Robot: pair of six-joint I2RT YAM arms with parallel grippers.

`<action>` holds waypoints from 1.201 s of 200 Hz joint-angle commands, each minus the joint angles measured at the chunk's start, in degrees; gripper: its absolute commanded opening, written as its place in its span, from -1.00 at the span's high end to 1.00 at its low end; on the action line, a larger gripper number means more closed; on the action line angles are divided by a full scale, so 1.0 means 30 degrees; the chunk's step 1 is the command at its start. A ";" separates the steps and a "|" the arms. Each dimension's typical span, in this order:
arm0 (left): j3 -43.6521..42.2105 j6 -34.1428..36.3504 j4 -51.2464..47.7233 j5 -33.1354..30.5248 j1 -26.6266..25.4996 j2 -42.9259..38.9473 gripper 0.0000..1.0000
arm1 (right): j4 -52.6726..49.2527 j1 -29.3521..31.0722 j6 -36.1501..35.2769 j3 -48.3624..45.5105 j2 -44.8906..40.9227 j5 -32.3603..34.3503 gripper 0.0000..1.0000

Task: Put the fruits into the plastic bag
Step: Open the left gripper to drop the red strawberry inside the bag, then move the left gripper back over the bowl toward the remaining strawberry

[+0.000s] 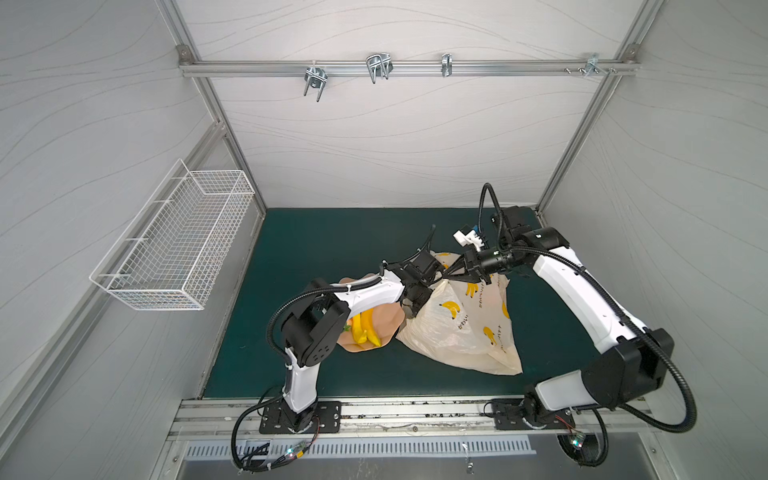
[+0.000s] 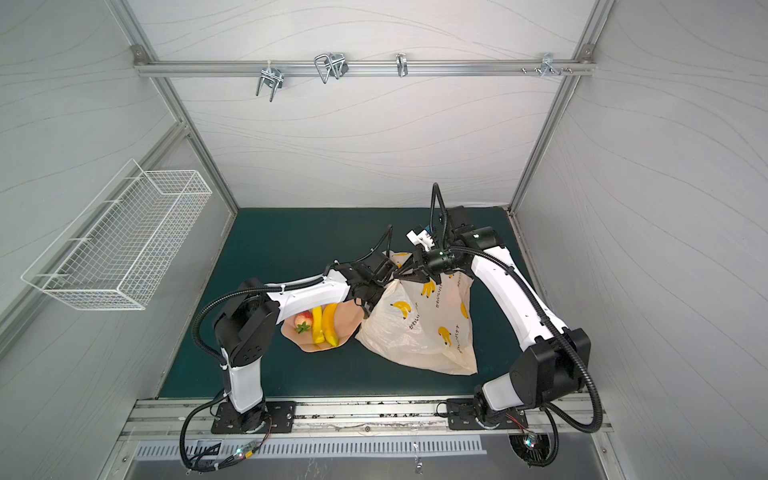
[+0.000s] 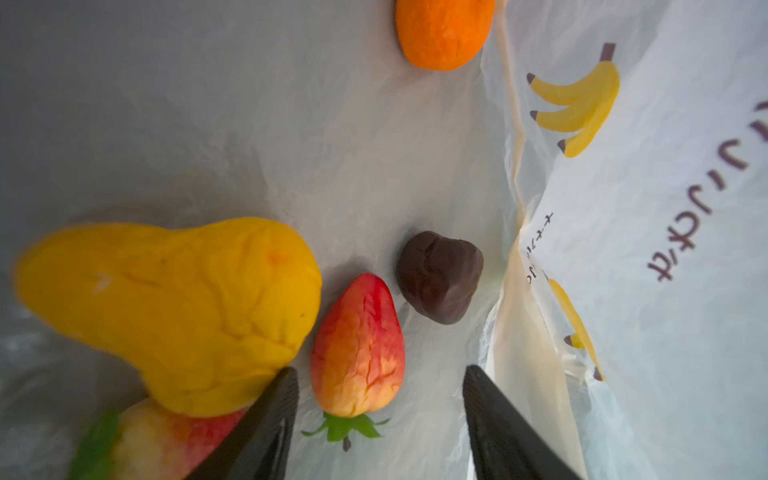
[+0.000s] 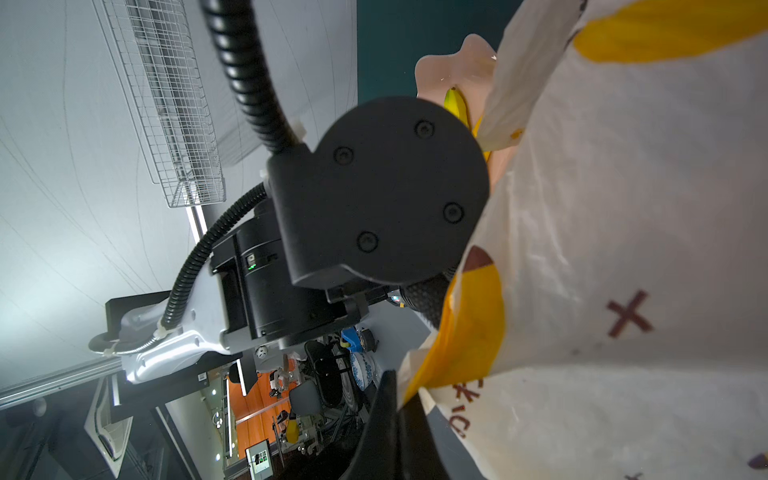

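Note:
The plastic bag (image 1: 461,328) lies on the green mat, its mouth lifted by my right gripper (image 4: 399,399), which is shut on the bag's rim. My left gripper (image 3: 380,370) is inside the mouth and open. A red strawberry (image 3: 357,345) lies loose below its fingers, touching neither. Inside the bag I also see a yellow fruit (image 3: 174,307), a dark brown one (image 3: 440,276), an orange one (image 3: 444,31) and another strawberry (image 3: 166,440). On the pink plate (image 2: 347,318) remain two yellow bananas (image 2: 324,324) and a strawberry (image 2: 303,320).
The plate sits just left of the bag, partly under my left arm. A white wire basket (image 1: 178,241) hangs on the left wall. Metal hooks (image 1: 378,66) hang from the rail on the back wall.

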 commanded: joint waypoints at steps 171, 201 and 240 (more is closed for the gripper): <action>-0.0177 -0.0900 -0.2593 0.0203 0.1400 -0.3951 -0.95 | -0.0986 -0.0567 -0.0888 -0.0504 -0.0945 -0.0116 1.00; -0.0715 -0.0779 -0.3378 -0.0347 0.1880 -0.4656 -0.91 | -0.1067 -0.0597 -0.0929 -0.0438 -0.1012 -0.0069 1.00; -0.0973 -0.0875 -0.4700 -0.1550 0.2426 -0.5396 -0.89 | -0.1188 -0.0635 -0.0988 -0.0416 -0.1000 0.0046 1.00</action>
